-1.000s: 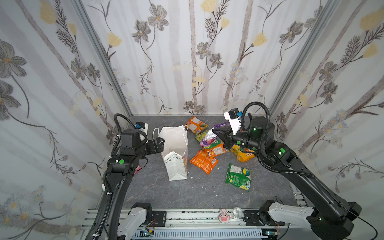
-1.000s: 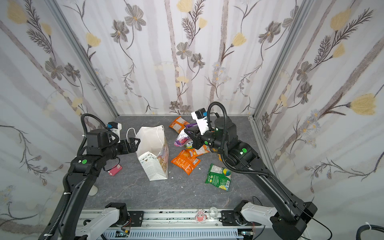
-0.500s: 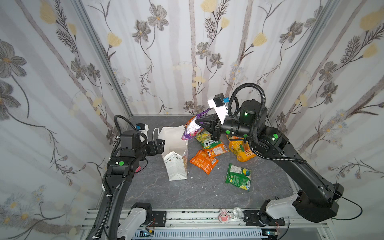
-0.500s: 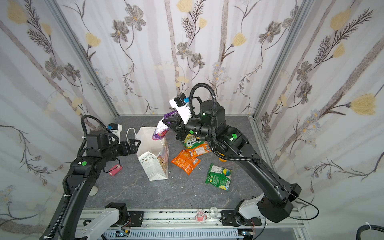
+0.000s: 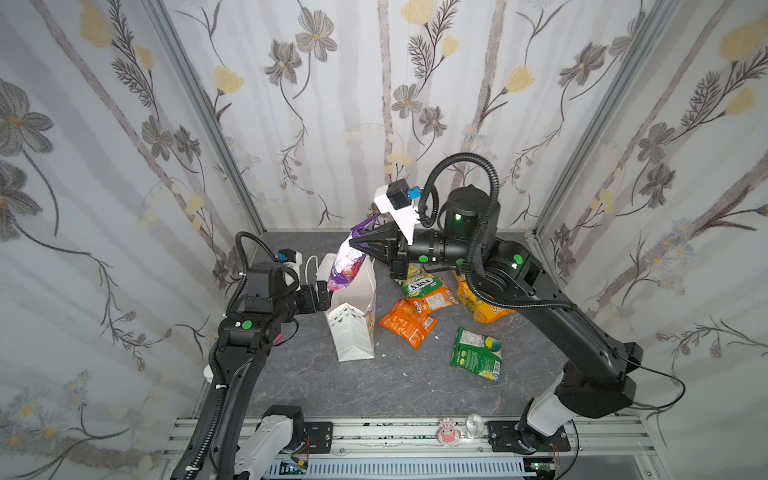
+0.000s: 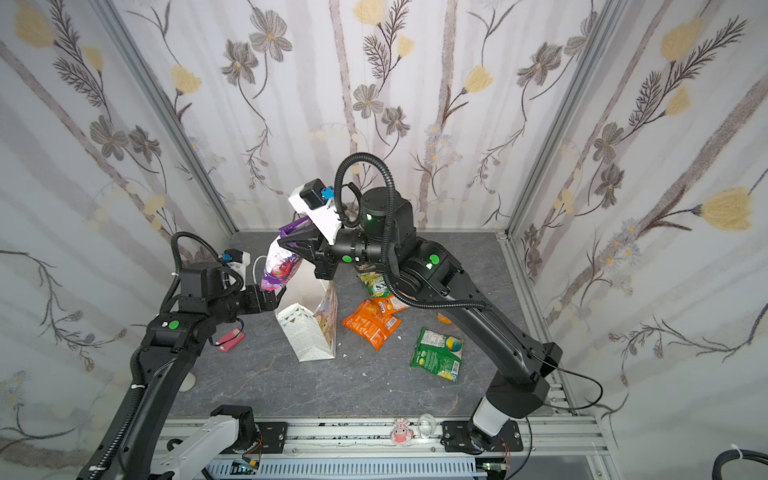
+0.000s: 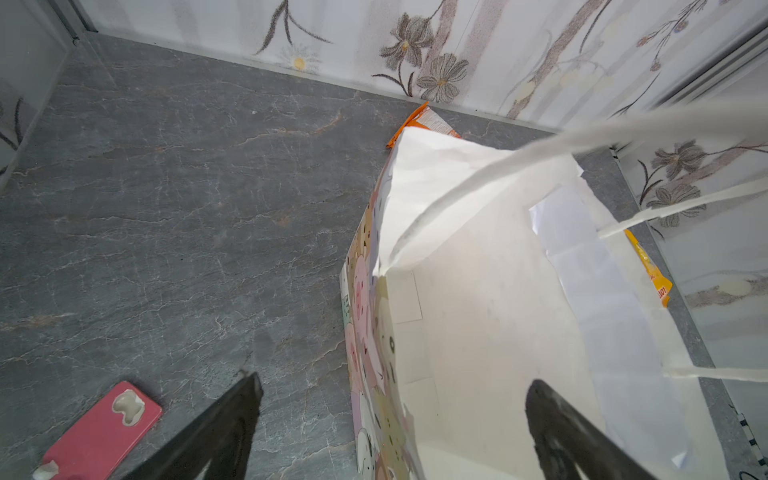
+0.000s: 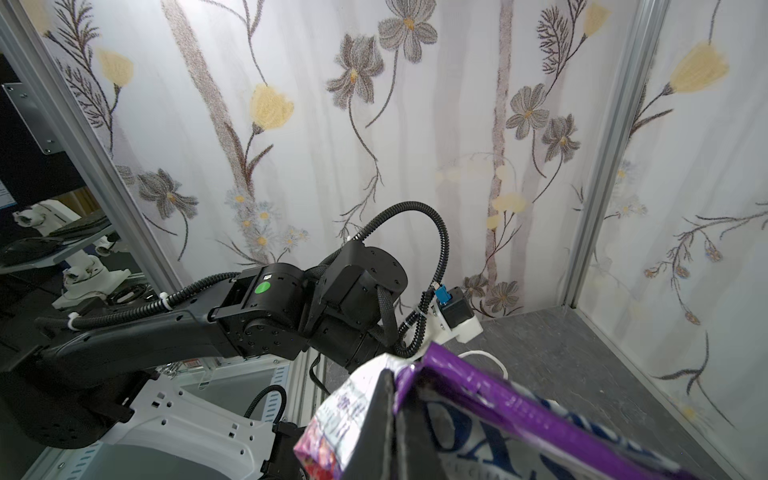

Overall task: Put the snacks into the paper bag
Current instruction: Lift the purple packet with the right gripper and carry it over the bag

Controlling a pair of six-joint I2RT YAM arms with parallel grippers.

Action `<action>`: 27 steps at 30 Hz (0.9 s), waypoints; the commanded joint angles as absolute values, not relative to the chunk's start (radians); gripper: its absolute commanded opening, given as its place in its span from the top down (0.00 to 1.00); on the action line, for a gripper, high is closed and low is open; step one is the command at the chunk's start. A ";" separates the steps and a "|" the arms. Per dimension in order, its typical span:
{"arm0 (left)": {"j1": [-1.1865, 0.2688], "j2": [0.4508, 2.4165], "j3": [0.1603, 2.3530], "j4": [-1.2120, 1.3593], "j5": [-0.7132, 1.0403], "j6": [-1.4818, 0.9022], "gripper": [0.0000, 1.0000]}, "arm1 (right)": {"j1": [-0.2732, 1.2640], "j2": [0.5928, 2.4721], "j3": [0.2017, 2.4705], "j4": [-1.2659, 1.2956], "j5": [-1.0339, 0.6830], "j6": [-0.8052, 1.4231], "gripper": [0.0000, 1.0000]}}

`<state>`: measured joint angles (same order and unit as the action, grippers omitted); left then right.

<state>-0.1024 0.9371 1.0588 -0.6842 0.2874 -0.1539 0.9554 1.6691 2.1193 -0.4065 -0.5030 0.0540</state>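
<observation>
The purple packet (image 5: pixel 345 268) hangs left of the centre of both top views. Its lower end dips at the open mouth of the paper bag (image 5: pixel 353 328), which stands upright on the counter (image 5: pixel 316 386) left of mid-frame. The packet is carried by its top seam, so it dangles lengthwise, narrow end down, which I judge suits so slim a mouth. The right tool (image 5: pixel 356 242) is clenched on that seam. In the right wrist view its dark fingers pinch together over the purple edge. It reaches in level from the right, above the bag, presumably so the packet falls straight in once let go.

The left tool (image 7: pixel 394 380) is released, its jaws spread wide. In the left wrist view one finger sits outside the bag's printed side wall and the other over the white inside, straddling the rim without squeezing. That looks like a brace to keep the mouth spread and the bag from tipping. Whether either finger touches the paper I cannot tell.

The other snacks lie on the counter right of the bag:
- an orange packet (image 5: pixel 407 324) just beside it
- a green packet (image 5: pixel 477 354) toward the lower right
- a yellow packet (image 5: pixel 482 305) under the right arm

So most of the task looks undone. A pink case (image 6: pixel 230 336) lies left of the bag, apart from all this.
</observation>
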 commanded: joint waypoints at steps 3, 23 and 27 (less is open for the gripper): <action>-0.105 0.940 1.059 -0.665 0.241 -0.142 0.00 | 0.957 1.767 2.217 -0.442 -0.543 -0.011 1.00; -0.113 0.967 1.046 -0.678 0.173 -0.146 0.00 | 0.928 1.907 2.277 -0.724 -0.335 -0.212 1.00; -0.114 0.974 1.048 -0.685 0.142 -0.147 0.00 | 0.941 1.910 2.278 -0.777 -0.185 -0.254 1.00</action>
<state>-0.1131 0.9703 1.0485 -0.6853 0.1776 -0.1543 0.9329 1.9060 2.2665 -0.7521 -0.3168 -0.1890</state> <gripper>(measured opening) 0.998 0.049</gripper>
